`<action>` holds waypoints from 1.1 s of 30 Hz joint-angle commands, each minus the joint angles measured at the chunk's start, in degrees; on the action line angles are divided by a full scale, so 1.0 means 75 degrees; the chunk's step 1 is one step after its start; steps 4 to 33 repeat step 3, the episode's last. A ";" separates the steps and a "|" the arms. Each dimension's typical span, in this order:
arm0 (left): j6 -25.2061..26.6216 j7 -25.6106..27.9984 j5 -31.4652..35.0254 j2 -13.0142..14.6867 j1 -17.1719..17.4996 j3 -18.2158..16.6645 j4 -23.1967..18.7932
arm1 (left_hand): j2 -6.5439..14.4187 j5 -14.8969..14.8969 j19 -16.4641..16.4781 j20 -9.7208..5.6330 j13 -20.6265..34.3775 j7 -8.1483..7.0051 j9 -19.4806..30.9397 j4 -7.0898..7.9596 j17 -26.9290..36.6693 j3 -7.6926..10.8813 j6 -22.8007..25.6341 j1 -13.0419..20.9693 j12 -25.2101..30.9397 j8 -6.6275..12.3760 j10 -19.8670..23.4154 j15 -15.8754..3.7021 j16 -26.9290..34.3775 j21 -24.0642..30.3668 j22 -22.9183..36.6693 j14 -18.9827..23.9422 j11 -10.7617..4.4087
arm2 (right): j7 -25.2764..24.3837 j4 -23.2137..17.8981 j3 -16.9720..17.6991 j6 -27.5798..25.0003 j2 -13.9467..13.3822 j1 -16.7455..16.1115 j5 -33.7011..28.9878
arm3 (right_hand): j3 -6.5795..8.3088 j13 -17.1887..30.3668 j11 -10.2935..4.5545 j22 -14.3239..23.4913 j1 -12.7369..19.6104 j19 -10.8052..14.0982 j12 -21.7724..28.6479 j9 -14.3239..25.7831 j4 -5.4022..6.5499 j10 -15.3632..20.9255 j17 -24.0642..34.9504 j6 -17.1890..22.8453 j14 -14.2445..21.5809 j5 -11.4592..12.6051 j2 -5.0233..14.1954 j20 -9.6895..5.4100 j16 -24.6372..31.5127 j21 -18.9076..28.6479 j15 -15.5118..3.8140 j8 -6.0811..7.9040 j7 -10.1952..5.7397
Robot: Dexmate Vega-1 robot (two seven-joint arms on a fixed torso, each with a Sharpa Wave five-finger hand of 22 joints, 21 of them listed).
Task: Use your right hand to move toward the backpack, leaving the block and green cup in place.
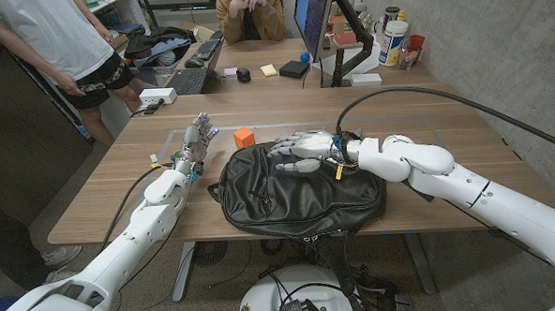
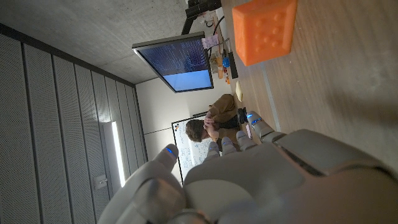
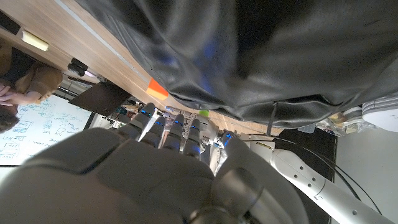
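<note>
A black backpack point(image 1: 298, 187) lies flat in the middle of the wooden table point(image 1: 464, 138). My right hand point(image 1: 305, 150) is over its far edge, fingers spread and pointing toward my left, holding nothing; I cannot tell whether it touches the fabric. In the right wrist view the backpack point(image 3: 249, 50) looms close beyond my right hand point(image 3: 155, 168). An orange block point(image 1: 244, 136) sits just behind the bag. My left hand point(image 1: 194, 140) is left of the bag, fingers pointing forward and empty. A small bit of green point(image 1: 176, 156) shows beside it.
A person point(image 1: 61, 43) stands at the table's far left corner. Another person point(image 1: 250, 11) sits behind the far desk. A monitor point(image 1: 314, 18), keyboard point(image 1: 188, 80) and bottles point(image 1: 395, 43) crowd that desk. Bare wood lies to the right of the backpack.
</note>
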 commanded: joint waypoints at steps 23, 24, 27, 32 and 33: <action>-0.0052 -0.1084 -0.0148 -0.0004 -0.0455 0.0145 0.0790 | 0.0734 0.0044 0.0032 -0.0296 0.0025 -0.0018 0.0014 0.0013 0.0022 -0.0037 -0.0156 -0.0078 0.0028 -0.0024 -0.0083 -0.0329 -0.0013 -0.0023 0.0020 -0.0244 -0.0007 | 0.0526 -0.0093 -0.0228 -0.0684 0.0129 -0.0064 -0.0412 | -0.0005 0.0044 0.0017 0.0012 0.0093 0.0052 0.0021 0.0014 -0.0006 -0.0019 0.0038 0.0016 0.0032 -0.0004 0.0161 -0.0586 0.0043 -0.0014 -0.0588 0.0007 -0.0006; -0.0052 -0.1084 -0.0148 -0.0004 -0.0455 0.0145 0.0790 | 0.0734 0.0044 0.0032 -0.0296 0.0025 -0.0018 0.0014 0.0013 0.0022 -0.0037 -0.0156 -0.0078 0.0028 -0.0024 -0.0083 -0.0329 -0.0013 -0.0023 0.0020 -0.0244 -0.0007 | 0.0526 -0.0093 -0.0228 -0.0684 0.0129 -0.0064 -0.0412 | -0.0005 0.0044 0.0017 0.0012 0.0093 0.0052 0.0021 0.0014 -0.0006 -0.0019 0.0038 0.0016 0.0032 -0.0004 0.0161 -0.0586 0.0043 -0.0014 -0.0588 0.0007 -0.0006; -0.0052 -0.1084 -0.0148 -0.0004 -0.0455 0.0145 0.0790 | 0.0734 0.0044 0.0032 -0.0296 0.0025 -0.0018 0.0014 0.0013 0.0022 -0.0037 -0.0156 -0.0078 0.0028 -0.0024 -0.0083 -0.0329 -0.0013 -0.0023 0.0020 -0.0244 -0.0007 | 0.0526 -0.0093 -0.0228 -0.0684 0.0129 -0.0064 -0.0412 | -0.0005 0.0044 0.0017 0.0012 0.0093 0.0052 0.0021 0.0014 -0.0006 -0.0019 0.0038 0.0016 0.0032 -0.0004 0.0161 -0.0586 0.0043 -0.0014 -0.0588 0.0007 -0.0006; -0.0052 -0.1084 -0.0148 -0.0004 -0.0455 0.0145 0.0790 | 0.0734 0.0044 0.0032 -0.0296 0.0025 -0.0018 0.0014 0.0013 0.0022 -0.0037 -0.0156 -0.0078 0.0028 -0.0024 -0.0083 -0.0329 -0.0013 -0.0023 0.0020 -0.0244 -0.0007 | 0.0526 -0.0093 -0.0228 -0.0684 0.0129 -0.0064 -0.0412 | -0.0005 0.0044 0.0017 0.0012 0.0093 0.0052 0.0021 0.0014 -0.0006 -0.0019 0.0038 0.0016 0.0032 -0.0004 0.0161 -0.0586 0.0043 -0.0014 -0.0588 0.0007 -0.0006; -0.0052 -0.1084 -0.0148 -0.0004 -0.0455 0.0145 0.0790 | 0.0734 0.0044 0.0032 -0.0296 0.0025 -0.0018 0.0014 0.0013 0.0022 -0.0037 -0.0156 -0.0078 0.0028 -0.0024 -0.0083 -0.0329 -0.0013 -0.0023 0.0020 -0.0244 -0.0007 | 0.0526 -0.0093 -0.0228 -0.0684 0.0129 -0.0064 -0.0412 | -0.0005 0.0044 0.0017 0.0012 0.0093 0.0052 0.0021 0.0014 -0.0006 -0.0019 0.0038 0.0016 0.0032 -0.0004 0.0161 -0.0586 0.0043 -0.0014 -0.0588 0.0007 -0.0006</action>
